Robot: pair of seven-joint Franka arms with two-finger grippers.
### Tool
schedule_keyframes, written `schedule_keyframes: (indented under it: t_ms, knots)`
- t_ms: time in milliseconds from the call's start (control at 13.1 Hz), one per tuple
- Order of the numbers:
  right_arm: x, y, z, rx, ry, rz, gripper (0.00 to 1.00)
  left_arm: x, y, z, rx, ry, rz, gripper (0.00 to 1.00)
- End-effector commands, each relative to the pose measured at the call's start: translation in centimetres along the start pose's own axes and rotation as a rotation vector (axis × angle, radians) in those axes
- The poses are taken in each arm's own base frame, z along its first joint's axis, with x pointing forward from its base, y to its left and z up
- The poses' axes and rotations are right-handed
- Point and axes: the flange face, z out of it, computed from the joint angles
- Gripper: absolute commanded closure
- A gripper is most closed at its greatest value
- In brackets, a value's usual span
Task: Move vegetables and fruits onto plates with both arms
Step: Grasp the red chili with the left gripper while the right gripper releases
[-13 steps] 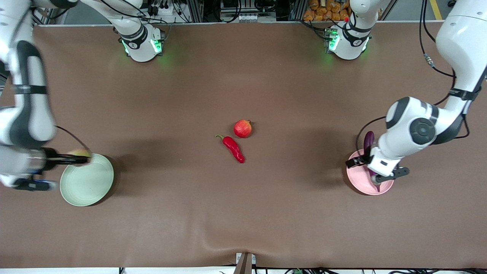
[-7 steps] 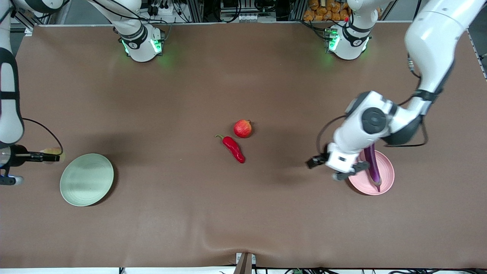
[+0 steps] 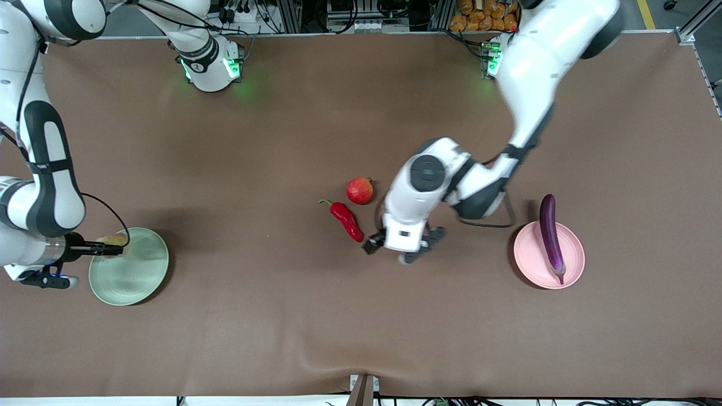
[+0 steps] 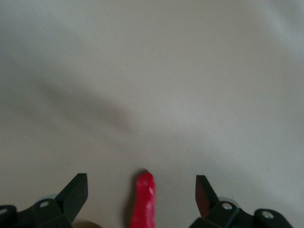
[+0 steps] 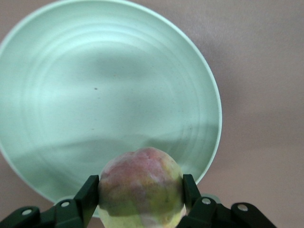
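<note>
One of four done.
You see the eggplant [image 3: 551,234] on the pink plate [image 3: 527,262]; right gripper [image 5: 141,197] clamps the yellow fruit [image 5: 141,187] over the green plate [image 5: 47,85]; left gripper [image 4: 141,191], jaws apart, is over the chili [image 3: 347,220]; the red fruit [image 3: 360,190] waits.

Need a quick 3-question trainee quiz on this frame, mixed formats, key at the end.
1. True or false: the eggplant lies on the pink plate.
2. What does the right end effector hold? A) chili B) pale round fruit C) nothing
3. Fill in: the open left end effector is over the ____.

Key:
1. True.
2. B: it grips the pale round fruit over the green plate.
3. Chili; the red fruit lies beside it on the table, farther from the front camera.
</note>
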Motion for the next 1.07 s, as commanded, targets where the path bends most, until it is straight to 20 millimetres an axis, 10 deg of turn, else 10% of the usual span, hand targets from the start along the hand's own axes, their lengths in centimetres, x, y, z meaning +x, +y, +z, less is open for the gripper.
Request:
schedule_keyframes:
  t_ms: [0, 153, 690, 843, 996]
  knots:
    - [-0.4, 2.0, -0.1, -0.008, 0.002, -0.074, 0.0, -1.7, 1.6, 2.1, -0.038, 0.003, 0.006, 0.06]
    - [-0.5, 2.8, -1.0, 0.002, 0.018, -0.09, 0.0, -3.9, 2.1, 3.0, -0.045, -0.004, 0.041, 0.19]
    - [0.2, -2.4, -7.1, -0.003, -0.03, -0.154, 0.0, -5.1, 1.3, 5.8, -0.005, -0.019, 0.209, 0.14]
    - [0.4, -5.1, -8.1, -0.014, -0.046, -0.147, 0.53, -5.8, 1.1, 6.4, 0.007, -0.025, 0.228, 0.14]
    - [0.3, -6.0, -9.4, -0.011, -0.066, -0.099, 0.78, -5.8, 0.7, 7.3, 0.018, -0.032, 0.261, 0.15]
